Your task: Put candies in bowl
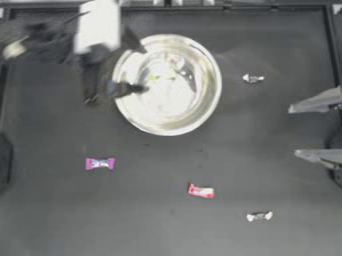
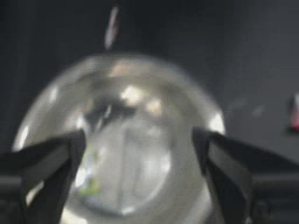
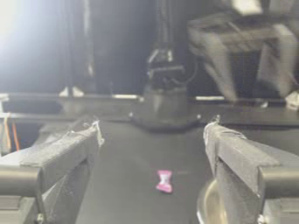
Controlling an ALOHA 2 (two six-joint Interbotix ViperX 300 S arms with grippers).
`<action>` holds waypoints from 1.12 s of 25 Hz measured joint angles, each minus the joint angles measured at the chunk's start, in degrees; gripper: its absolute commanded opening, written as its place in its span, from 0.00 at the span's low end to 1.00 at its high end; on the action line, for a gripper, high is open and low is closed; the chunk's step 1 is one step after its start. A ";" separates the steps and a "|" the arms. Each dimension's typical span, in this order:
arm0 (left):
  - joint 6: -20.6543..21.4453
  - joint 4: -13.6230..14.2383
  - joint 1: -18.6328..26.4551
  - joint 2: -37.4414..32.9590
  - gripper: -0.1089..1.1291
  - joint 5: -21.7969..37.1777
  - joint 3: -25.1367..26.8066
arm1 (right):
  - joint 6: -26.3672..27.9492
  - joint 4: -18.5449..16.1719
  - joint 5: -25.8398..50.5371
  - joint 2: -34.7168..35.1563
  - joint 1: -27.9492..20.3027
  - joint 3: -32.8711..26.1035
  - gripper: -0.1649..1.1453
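Hovering over bowl (image 1: pixel 194 107): left gripper (image 1: pixel 120 90), jaws wide, empty.

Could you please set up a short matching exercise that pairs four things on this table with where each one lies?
Things:
1. green candy
2. purple candy
3. red-pink candy
4. left gripper

Places:
A. over the bowl's left rim
B. on the table, below the bowl and to its left
C. inside the bowl
D. on the table, below the bowl and slightly right

Pairs: 1-C, 2-B, 3-D, 4-A
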 measured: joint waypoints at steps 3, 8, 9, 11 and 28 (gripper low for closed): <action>0.26 -2.29 -2.99 -8.96 0.90 -5.36 6.50 | 0.00 0.09 0.53 0.00 -0.09 -0.09 0.89; 0.79 -6.42 -3.78 -21.27 0.90 -12.04 17.05 | 0.00 0.26 2.11 0.00 -0.79 -0.18 0.89; 0.88 -7.03 -3.87 -22.85 0.90 -12.83 18.81 | 0.00 0.26 2.37 -0.09 -1.05 -0.35 0.89; 0.88 -7.91 -4.66 -25.14 0.90 -14.59 21.80 | 0.00 0.35 3.16 -0.09 -1.32 -0.62 0.89; 0.88 -14.94 -16.35 -34.19 0.90 -29.36 34.98 | -0.44 2.29 17.40 0.35 -8.61 -7.38 0.89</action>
